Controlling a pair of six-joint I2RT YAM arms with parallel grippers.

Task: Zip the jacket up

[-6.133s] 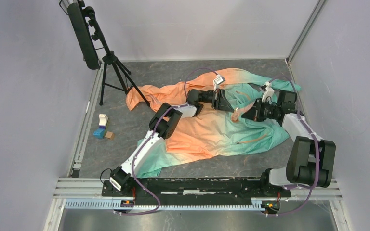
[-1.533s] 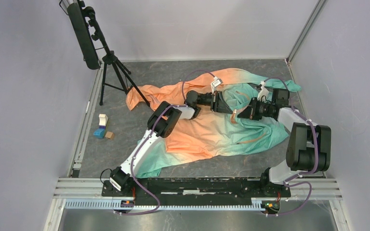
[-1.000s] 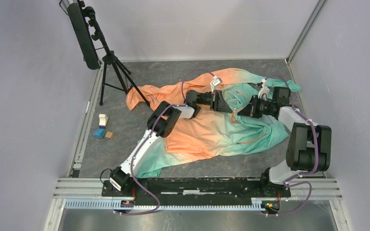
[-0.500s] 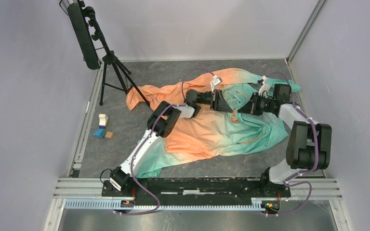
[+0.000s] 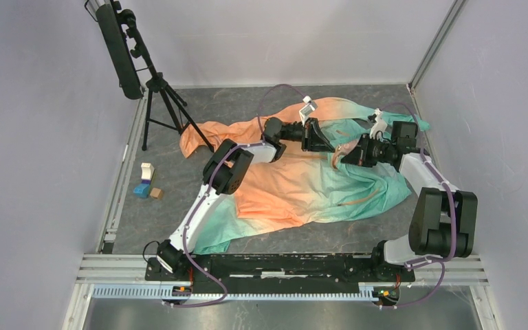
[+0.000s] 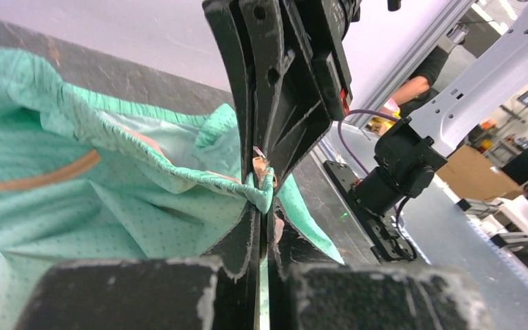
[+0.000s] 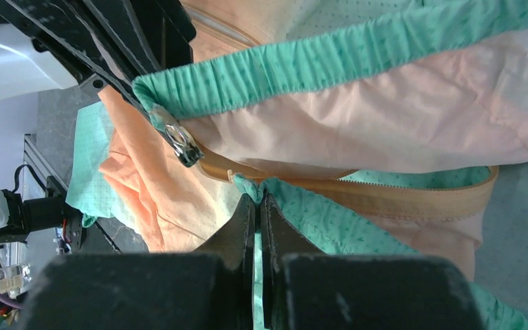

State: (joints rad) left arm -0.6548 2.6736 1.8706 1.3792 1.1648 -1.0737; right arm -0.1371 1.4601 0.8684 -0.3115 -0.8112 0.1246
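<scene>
The jacket (image 5: 302,185) lies spread on the dark table, orange on the left and mint green on the right. My left gripper (image 5: 324,143) reaches to its far middle and is shut on the mint elastic hem (image 6: 199,180). My right gripper (image 5: 347,158) faces it from the right, shut on a mint fold (image 7: 330,220) beside the orange zipper tape (image 7: 385,198). A metal zipper slider (image 7: 182,148) hangs at the hem corner close to the left fingers (image 7: 110,48). The two grippers are nearly touching. In the left wrist view the right fingers (image 6: 282,89) stand just above my left gripper (image 6: 264,206).
A black tripod with a light bar (image 5: 152,86) stands at the back left, one leg touching the orange sleeve (image 5: 206,134). Small blocks (image 5: 146,182) lie by the left rail. Walls and frame posts close in behind and right. The arm bases sit on the front rail (image 5: 282,265).
My left gripper has risen a little with the hem in it. My right gripper has stayed almost in place, still shut.
</scene>
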